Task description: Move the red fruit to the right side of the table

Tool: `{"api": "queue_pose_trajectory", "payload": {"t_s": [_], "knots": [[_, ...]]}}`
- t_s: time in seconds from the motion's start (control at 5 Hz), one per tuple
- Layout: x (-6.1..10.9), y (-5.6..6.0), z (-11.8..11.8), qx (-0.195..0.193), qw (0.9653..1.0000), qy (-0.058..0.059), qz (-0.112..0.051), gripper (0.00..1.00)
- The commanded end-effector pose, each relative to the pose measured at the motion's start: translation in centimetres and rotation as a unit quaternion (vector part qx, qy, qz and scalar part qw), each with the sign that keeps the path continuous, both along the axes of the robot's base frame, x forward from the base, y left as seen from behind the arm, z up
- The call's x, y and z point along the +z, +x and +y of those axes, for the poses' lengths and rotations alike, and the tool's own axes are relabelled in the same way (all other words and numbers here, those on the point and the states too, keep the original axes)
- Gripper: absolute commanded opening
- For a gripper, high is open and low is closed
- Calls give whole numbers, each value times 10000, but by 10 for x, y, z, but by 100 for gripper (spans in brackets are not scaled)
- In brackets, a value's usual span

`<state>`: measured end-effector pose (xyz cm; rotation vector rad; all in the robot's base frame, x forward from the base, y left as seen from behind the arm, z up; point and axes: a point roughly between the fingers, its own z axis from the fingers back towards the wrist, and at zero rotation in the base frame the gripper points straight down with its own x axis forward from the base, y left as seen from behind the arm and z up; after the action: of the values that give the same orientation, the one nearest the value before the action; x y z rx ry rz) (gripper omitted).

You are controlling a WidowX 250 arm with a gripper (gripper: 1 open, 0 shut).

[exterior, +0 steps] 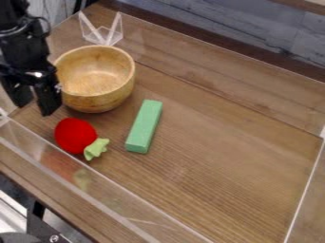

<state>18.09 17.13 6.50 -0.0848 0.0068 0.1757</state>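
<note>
wooden bowl (95,78), green block (144,126) beside red fruit (75,134)

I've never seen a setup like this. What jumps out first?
Probably the red fruit, bright against the brown table near its front left corner. Beside it lies a green block, with a wooden bowl behind. The black end effector hangs open at the far left, above the fruit.
</note>
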Motion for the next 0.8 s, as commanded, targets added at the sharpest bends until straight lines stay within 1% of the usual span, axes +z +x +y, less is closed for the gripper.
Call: {"api": "queue_pose_trajectory", "payload": {"t_s": [0.0, 0.2, 0.4, 0.6], "knots": [[-5, 0, 8, 39, 9999, 47, -96, 100], [-21, -1, -3, 397, 9992, 22, -91, 100], [-31, 2, -14, 645, 9979, 0, -99, 100], [-22, 8, -11, 662, 9977, -28, -102, 100]]}}
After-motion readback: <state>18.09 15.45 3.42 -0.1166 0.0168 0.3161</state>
